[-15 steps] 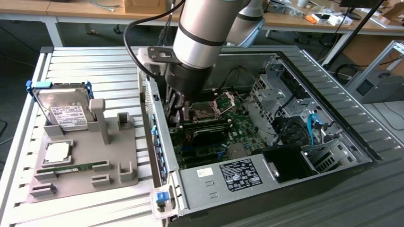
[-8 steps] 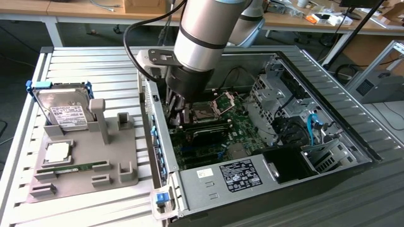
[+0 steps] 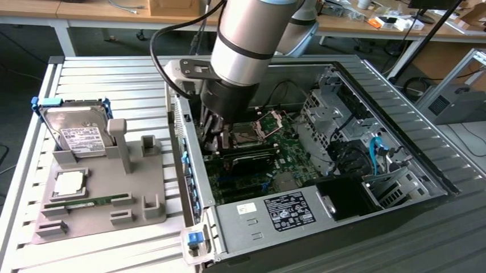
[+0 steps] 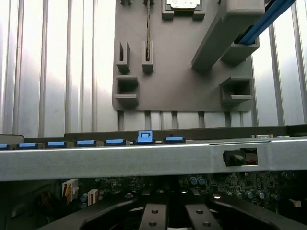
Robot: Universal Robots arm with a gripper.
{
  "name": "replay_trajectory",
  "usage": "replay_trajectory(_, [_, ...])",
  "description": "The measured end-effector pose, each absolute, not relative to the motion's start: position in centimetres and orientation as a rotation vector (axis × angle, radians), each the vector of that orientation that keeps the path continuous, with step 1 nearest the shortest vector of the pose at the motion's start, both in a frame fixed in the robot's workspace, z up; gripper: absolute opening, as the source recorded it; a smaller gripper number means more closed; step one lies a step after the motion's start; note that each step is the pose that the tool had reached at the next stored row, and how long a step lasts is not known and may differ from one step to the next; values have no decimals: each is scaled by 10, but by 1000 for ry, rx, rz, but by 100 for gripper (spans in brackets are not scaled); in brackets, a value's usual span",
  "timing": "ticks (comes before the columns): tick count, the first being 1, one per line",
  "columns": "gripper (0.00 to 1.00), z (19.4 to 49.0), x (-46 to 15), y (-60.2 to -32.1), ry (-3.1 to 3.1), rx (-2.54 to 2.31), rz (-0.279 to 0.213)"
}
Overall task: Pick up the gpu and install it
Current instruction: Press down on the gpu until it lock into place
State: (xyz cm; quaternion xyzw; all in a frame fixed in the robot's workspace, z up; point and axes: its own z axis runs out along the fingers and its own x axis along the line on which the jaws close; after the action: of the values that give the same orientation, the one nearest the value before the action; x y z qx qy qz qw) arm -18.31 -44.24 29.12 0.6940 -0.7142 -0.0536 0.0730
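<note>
Reaching into the computer case (image 3: 395,122), end effector (image 4: 173,218) closed.

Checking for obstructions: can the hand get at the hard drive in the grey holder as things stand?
Probably not directly: the hand sits low inside the computer case, whose wall stands between it and the hard drive. The drive's top is uncovered.
</note>
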Motion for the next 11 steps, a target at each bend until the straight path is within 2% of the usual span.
replay_trajectory(11, [11,291,-170,-444,-2143,2083,-164])
